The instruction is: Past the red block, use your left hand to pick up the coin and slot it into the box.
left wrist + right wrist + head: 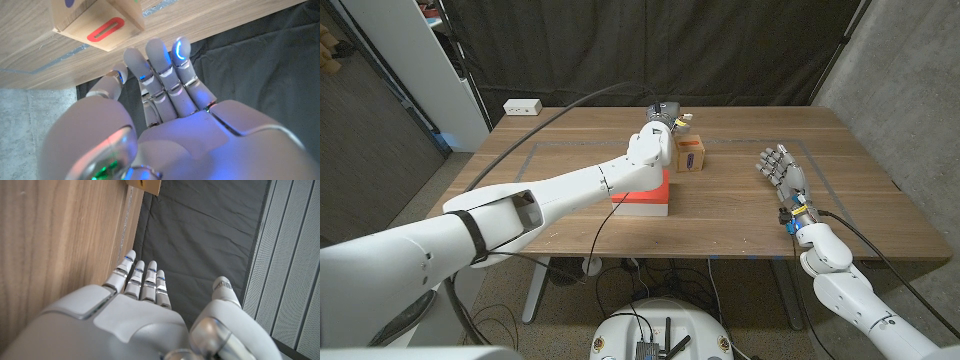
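The red block (646,192), with a white lower part, lies in the middle of the table (740,215). Just beyond it stands the small cardboard box (691,155). The left wrist view shows a red slot on one face of the box (102,27). My left arm reaches over the red block. My left hand (658,128) hovers near the table's far edge, just left of the box. Its fingers (162,65) are closed and I see nothing in them. I cannot see the coin. My right hand (781,172) stands upright at the right with fingers spread, holding nothing.
A white power strip (522,106) lies at the table's far left corner. A dark curtain hangs behind the table. A corner of the box (145,184) shows far ahead of my right hand (142,297). Bare wood lies between the box and the right hand.
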Robot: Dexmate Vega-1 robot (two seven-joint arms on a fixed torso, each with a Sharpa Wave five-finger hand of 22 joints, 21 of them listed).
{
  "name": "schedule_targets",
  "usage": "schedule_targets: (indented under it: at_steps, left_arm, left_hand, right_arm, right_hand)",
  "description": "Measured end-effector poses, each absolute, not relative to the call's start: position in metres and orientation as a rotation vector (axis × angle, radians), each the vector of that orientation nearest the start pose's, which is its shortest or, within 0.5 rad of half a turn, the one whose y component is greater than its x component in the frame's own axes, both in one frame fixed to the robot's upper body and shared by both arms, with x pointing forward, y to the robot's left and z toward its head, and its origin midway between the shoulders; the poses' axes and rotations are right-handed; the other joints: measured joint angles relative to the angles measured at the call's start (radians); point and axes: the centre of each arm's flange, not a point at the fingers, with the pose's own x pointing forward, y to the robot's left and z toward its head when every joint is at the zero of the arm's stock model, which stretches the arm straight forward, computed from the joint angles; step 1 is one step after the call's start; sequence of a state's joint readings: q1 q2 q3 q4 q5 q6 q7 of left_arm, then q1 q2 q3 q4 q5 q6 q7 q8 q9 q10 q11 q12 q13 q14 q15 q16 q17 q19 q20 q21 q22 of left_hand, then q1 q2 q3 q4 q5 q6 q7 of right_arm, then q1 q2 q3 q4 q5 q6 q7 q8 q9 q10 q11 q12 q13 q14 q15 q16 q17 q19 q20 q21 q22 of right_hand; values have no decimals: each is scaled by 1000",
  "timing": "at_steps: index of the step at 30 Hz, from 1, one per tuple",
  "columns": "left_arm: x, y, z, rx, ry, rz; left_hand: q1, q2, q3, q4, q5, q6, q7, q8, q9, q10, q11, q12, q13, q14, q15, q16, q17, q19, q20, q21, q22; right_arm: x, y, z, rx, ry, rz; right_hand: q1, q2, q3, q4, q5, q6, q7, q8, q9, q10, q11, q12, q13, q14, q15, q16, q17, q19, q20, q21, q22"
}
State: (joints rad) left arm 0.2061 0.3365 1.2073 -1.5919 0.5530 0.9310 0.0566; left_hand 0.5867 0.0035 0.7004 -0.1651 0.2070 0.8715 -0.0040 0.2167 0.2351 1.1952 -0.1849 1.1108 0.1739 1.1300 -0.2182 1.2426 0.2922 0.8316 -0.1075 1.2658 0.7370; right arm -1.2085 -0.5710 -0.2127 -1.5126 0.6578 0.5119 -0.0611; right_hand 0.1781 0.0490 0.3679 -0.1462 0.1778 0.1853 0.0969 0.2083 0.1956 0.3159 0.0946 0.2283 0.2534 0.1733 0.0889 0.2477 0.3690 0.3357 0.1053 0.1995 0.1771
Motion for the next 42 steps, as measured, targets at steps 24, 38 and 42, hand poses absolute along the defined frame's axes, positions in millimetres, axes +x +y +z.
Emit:
schedule_targets:
  at_steps: [24, 38, 42]
  left_arm:
    - [573, 79, 98, 1383, -552, 288]
    - [559, 140, 68, 1236, -568, 249]
    - [555, 155, 56, 1150, -598, 214]
  left_hand:
    - [-326, -16, 69, -1, -11, -210, -47, -5, -19, -597, 83, -637, 19, -527, 158, -661, -113, -497, 121, -297, -467]
    - [-290, -77, -5, -2, -22, -431, 31, -39, -44, -843, 166, -841, 12, -822, 176, -903, -118, -721, 70, -497, -570]
    - [-316, -88, -44, 4, -25, -513, 41, -39, -49, -907, 193, -886, 12, -877, 178, -954, -117, -764, 71, -554, -570]
  right_arm:
    - [558, -312, -99, 81, -694, 85]
    - [554, -283, -103, 69, -707, 75]
    - [553, -278, -101, 68, -714, 84]
  right_hand:
    - [0, 0, 0, 0, 0, 0, 0, 0, 0, 0, 0, 0, 0, 0, 0, 0, 0, 0, 0, 0, 0]
    - [4, 4, 0, 0, 0, 28, -8, 0, 0, -40, -7, -15, 0, -3, -3, -4, 0, 16, -5, 4, 0]
    - [10, -2, -3, -3, 0, 26, 5, 0, 0, -47, 0, -22, -2, -9, -9, -6, 0, 29, -18, 8, 0]
